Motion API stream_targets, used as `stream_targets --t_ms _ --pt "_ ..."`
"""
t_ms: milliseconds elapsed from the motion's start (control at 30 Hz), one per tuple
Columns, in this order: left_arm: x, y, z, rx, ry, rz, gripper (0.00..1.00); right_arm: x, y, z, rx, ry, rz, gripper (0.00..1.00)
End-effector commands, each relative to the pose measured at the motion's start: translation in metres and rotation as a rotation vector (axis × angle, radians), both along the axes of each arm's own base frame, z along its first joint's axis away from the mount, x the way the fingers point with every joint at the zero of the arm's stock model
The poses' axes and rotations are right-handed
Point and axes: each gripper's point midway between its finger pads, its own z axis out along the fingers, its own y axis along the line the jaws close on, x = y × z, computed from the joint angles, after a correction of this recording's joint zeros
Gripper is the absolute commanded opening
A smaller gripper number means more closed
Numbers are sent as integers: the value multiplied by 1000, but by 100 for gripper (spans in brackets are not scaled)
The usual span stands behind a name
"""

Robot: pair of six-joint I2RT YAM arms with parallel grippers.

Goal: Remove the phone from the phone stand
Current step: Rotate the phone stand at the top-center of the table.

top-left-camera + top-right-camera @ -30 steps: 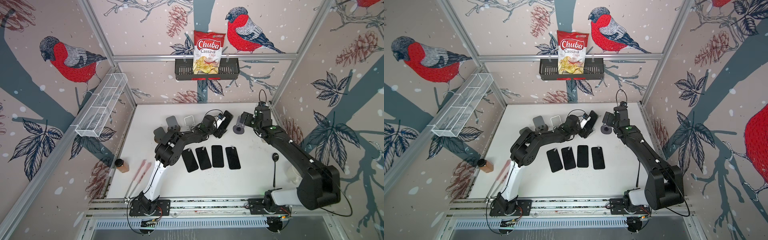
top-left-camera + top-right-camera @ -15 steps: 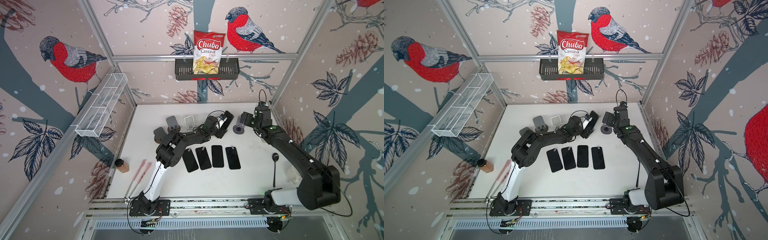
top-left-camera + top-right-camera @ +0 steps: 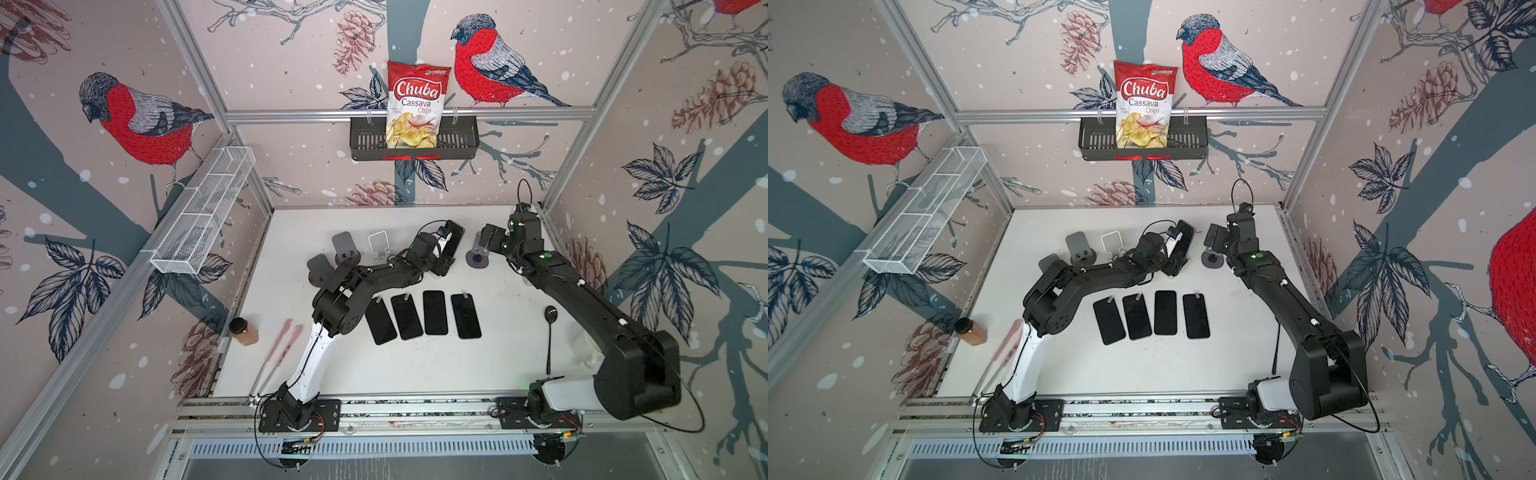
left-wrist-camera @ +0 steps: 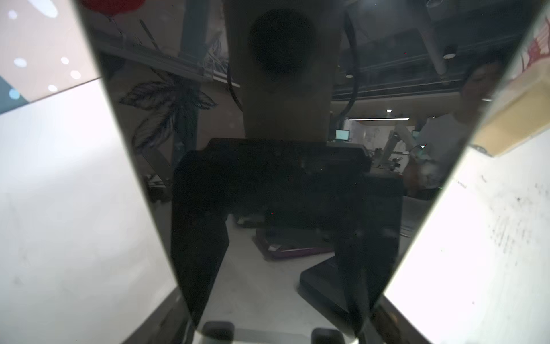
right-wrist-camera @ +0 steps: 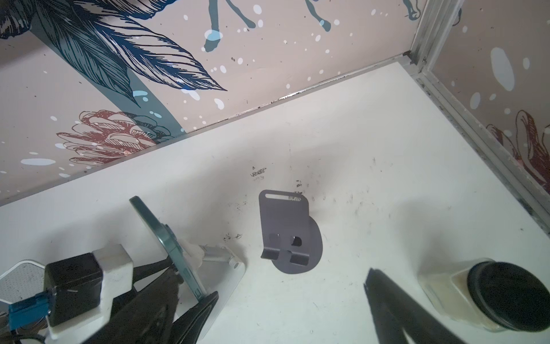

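The phone (image 5: 162,227) leans on the white stand (image 5: 230,268), inside the left pincer (image 3: 445,259), whose grip I cannot judge; better to press both edges firmly and lift along the slope, clear of the open, empty right pincer (image 3: 490,241).

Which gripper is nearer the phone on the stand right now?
Left. The left gripper is at the phone, fingers either side of it; the right gripper is open and off to the side, above the empty grey stand.
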Motion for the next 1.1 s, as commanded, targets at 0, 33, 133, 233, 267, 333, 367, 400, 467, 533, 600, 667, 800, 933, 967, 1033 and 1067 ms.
stream_targets --t_ms 0,33,133,233,267,333,367,400,467,533,600,667,800,933,967,1033,1067 --pt "-9 10 -24 28 108 75 75 4 4 10 4 -38 15 99" --pt "-11 9 -24 29 112 81 75 4 4 10 3 -38 15 99" --pt "-14 7 -27 42 113 97 75 4 5 10 3 -39 18 99" --pt "-17 3 -29 63 109 99 75 4 6 9 3 -36 20 99" --pt "-17 2 -29 67 109 100 75 4 6 9 5 -34 20 99" --pt "-17 2 -29 74 105 106 75 4 8 8 5 -33 25 99" --pt "-16 3 -29 78 101 112 75 4 7 8 5 -33 24 99" --pt "-15 4 -29 82 97 117 75 4 7 8 4 -33 24 99" --pt "-14 6 -28 87 82 124 74 4 7 8 5 -34 24 99" --pt "-13 8 -25 94 59 135 74 4 8 9 7 -36 27 99" --pt "-13 9 -23 100 37 135 74 4 8 8 6 -34 27 99" --pt "-12 11 -21 114 14 139 74 4 8 8 6 -33 28 99" --pt "-11 14 -19 138 -14 145 74 5 10 6 8 -28 34 99" --pt "-10 14 -13 128 -42 146 74 7 14 4 15 -22 50 99" --pt "-10 14 -10 122 -49 147 74 7 15 4 17 -19 52 99" --pt "-10 14 -7 116 -60 143 74 8 17 2 24 -16 61 99" --pt "-10 14 -6 116 -66 145 74 9 19 3 26 -17 65 99"
